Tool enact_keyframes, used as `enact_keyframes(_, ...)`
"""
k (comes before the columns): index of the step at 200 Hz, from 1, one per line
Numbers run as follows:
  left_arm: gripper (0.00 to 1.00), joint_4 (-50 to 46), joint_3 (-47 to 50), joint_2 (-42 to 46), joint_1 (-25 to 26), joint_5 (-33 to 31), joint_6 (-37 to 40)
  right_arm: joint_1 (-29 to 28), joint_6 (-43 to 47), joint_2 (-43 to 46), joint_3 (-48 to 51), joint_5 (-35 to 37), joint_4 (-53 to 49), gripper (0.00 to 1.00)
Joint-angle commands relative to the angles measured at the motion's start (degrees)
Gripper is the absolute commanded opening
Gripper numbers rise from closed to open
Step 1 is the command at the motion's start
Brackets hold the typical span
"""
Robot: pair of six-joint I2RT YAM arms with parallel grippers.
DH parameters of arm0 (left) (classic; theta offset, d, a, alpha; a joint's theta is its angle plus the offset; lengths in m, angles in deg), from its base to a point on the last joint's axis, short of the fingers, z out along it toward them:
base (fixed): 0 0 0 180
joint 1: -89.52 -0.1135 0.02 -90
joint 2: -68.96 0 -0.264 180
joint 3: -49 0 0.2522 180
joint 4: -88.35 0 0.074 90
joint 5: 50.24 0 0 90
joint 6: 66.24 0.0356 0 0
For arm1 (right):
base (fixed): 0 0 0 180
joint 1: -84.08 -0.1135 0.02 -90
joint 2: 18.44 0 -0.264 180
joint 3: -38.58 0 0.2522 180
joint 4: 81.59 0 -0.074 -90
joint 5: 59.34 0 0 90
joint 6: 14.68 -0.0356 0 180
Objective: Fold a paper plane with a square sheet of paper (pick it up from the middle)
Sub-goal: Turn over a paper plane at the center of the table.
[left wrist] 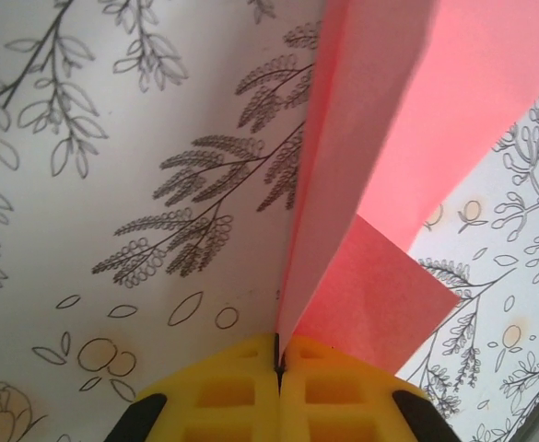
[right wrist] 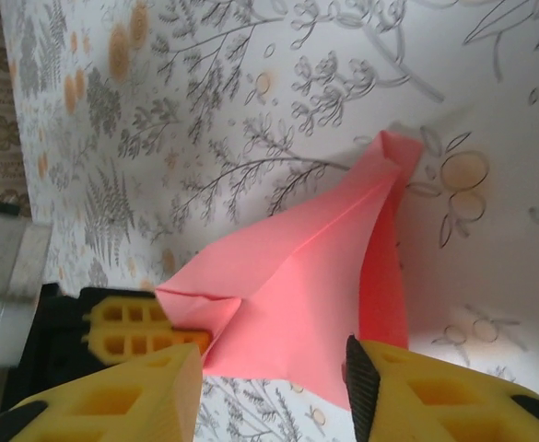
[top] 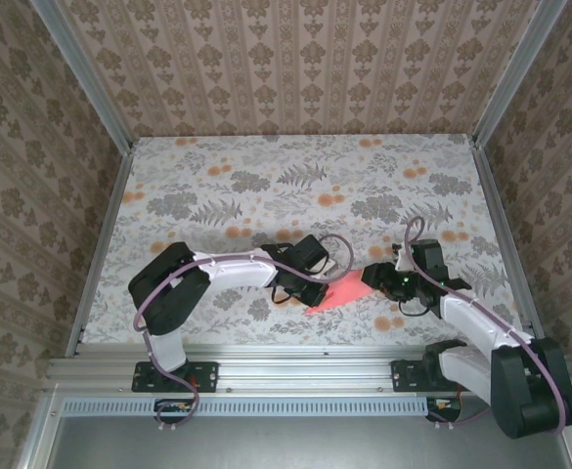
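Note:
The salmon-pink paper plane (top: 342,292) lies low over the table between the two arms, a folded pointed shape with its tip toward the left arm. My left gripper (left wrist: 278,345) is shut on its centre fold, and the wings (left wrist: 380,138) spread away above the yellow fingers. In the top view the left gripper (top: 310,290) sits at the paper's left end. My right gripper (right wrist: 271,354) stands open, its fingers on either side of the paper's wide part (right wrist: 315,267). The left gripper's yellow fingers (right wrist: 135,331) show behind that fold.
The table (top: 295,176) has a floral cloth with grey leaves and orange flower prints. Patterned walls enclose it on three sides. A metal rail (top: 295,366) runs along the near edge by the arm bases. The far half of the cloth is open room.

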Motion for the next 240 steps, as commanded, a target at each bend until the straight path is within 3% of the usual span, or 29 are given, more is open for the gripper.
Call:
enact_keyframes(1,0.03,2.41,2.06,1.54,-1.36,3.59,-1.77,-1.58,-6.01,4.53,1.52,-0.85,-0.56,0.51)
enact_keyframes(72,0.02,9.16,7.62,3.35,-4.55,8.05,-5.14,-3.85,-9.7,15.7,1.45,1.82,-10.7,0.63)
enact_keyframes(104,0.02,11.53,9.2,4.26,-5.5,9.79,-6.67,-5.01,-13.44,16.07,3.03,1.2,-7.43,0.64)
enact_keyframes(156,0.03,16.47,12.03,5.83,-6.77,10.21,-12.31,-17.12,-22.14,10.53,3.94,10.37,3.27,0.69)
enact_keyframes(240,0.04,17.83,13.31,6.1,-7.28,10.74,-12.96,-25.75,-25.5,-8.02,-0.12,14.89,18.42,0.7)
